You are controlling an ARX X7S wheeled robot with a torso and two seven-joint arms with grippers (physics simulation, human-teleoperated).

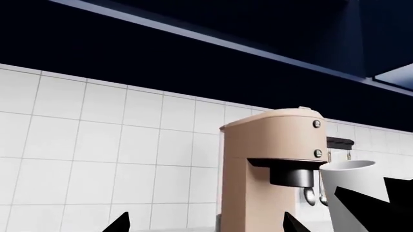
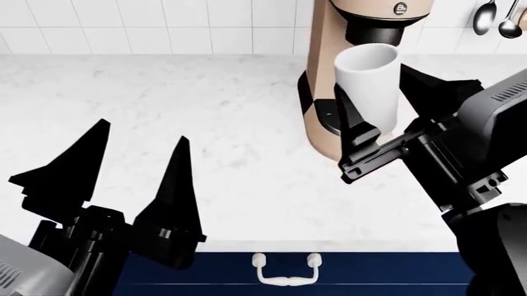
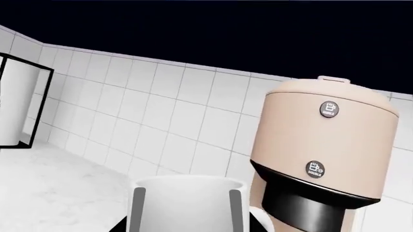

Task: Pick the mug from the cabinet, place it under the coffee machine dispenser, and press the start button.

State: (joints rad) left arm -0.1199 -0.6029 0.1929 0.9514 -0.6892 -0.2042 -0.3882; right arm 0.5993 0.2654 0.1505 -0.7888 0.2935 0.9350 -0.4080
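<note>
Right gripper (image 2: 387,132) clamped on mug (image 2: 371,86), held just before the dispenser (image 2: 374,28) near the counter's (image 2: 206,123) back edge. Left gripper (image 2: 136,172) spread, idle. Best kept upright, slid under, lowered gently.

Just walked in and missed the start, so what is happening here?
The right gripper holds the white mug in front of the beige coffee machine, close to its dark dispenser but not yet set down on the base. The left gripper hangs open and empty over the marble counter. The round buttons on the machine's head are untouched.
</note>
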